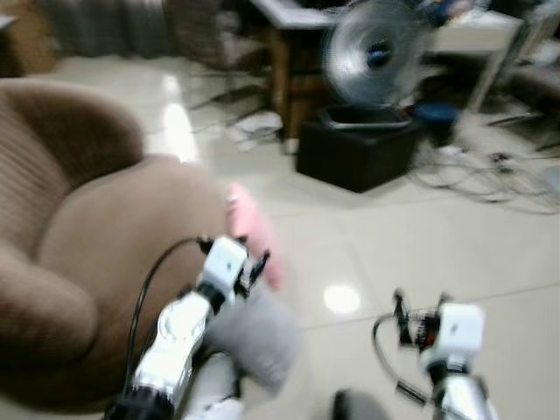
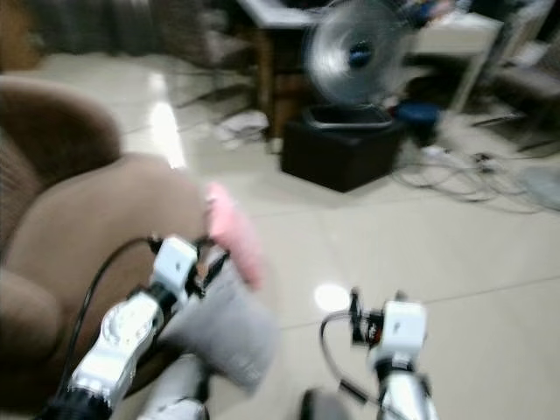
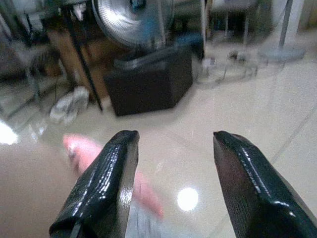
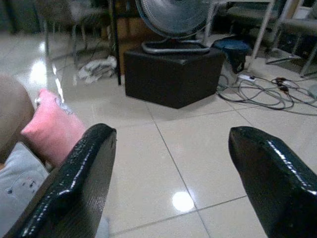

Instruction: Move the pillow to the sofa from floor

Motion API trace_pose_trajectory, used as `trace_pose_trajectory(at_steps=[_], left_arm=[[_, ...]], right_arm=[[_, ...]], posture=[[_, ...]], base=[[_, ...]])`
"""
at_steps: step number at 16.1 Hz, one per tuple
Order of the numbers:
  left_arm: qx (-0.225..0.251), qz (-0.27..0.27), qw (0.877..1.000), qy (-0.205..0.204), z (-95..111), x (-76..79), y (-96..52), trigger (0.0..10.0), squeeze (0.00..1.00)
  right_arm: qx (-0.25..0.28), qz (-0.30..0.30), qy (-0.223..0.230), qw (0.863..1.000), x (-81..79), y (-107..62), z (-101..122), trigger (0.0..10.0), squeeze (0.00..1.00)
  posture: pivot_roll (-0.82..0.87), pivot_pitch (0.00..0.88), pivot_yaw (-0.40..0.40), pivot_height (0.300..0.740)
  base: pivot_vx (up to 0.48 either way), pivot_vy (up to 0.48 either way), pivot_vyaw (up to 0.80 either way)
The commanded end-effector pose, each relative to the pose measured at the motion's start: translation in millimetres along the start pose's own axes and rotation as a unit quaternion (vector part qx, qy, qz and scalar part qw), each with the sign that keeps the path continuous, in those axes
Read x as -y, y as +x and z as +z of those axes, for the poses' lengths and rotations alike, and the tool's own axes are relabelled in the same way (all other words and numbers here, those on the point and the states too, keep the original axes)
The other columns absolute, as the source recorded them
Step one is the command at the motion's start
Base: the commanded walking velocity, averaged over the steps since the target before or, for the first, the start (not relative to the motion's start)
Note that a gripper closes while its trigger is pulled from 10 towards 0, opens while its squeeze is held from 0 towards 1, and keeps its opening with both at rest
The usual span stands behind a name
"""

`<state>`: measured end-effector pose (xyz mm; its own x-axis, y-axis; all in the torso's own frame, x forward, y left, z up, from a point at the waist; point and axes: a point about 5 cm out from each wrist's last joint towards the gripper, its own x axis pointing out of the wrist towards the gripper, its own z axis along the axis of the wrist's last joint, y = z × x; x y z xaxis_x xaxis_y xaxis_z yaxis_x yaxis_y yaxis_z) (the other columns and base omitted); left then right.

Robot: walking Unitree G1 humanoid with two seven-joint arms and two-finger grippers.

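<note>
Left eye view: pink pillow (image 1: 254, 232) just beyond open left gripper (image 1: 254, 262).

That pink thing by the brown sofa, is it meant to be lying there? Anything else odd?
The pink pillow lies on the floor tiles against the sofa, not on the seat. A grey cushion lies beside it, also on the floor. Behind, loose cables sprawl across the tiles.

Blurred view: brown sofa (image 1: 79, 262) at left; pink pillow (image 1: 254, 232) against its edge, just beyond the left gripper (image 1: 254, 262); fan (image 1: 372, 52) on a black box (image 1: 354, 153).
</note>
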<state>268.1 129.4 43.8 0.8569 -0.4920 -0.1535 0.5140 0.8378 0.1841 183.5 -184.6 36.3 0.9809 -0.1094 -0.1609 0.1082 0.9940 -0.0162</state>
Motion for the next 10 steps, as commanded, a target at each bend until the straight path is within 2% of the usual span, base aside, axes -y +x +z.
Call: trace_pose_trajectory(at_steps=[1, 2, 5, 10], left_arm=[[0.005, 0.001, 1.000, 0.015, 4.5, -4.2, 2.0, 10.0, 0.00], [0.006, 0.000, 1.000, 0.023, 5.5, -4.5, 2.0, 10.0, 0.00], [0.009, -0.007, 1.000, 0.023, 6.8, -4.0, 2.5, 10.0, 0.00], [0.008, -0.011, 0.999, 0.029, 8.1, -3.4, 5.4, 10.0, 0.00]], right_arm=[[-0.011, 0.001, 0.005, 1.000, -3.1, -4.1, -4.6, 10.0, 0.00], [-0.013, 0.002, 0.006, 1.000, -3.7, -5.3, -5.9, 10.0, 0.00], [-0.017, 0.005, 0.002, 1.000, -5.1, -5.6, -8.3, 10.0, 0.00], [-0.018, 0.006, -0.001, 1.000, -7.0, -4.9, -9.5, 10.0, 0.00]], posture=[[0.03, 0.000, -0.014, 0.585], [0.03, 0.000, -0.012, 0.570], [0.03, 0.000, -0.008, 0.561], [0.03, 0.000, -0.002, 0.561]], base=[[0.000, 0.000, 0.00], [0.000, 0.000, 0.00], [0.000, 0.000, 0.00], [0.319, 0.000, 0.00]])
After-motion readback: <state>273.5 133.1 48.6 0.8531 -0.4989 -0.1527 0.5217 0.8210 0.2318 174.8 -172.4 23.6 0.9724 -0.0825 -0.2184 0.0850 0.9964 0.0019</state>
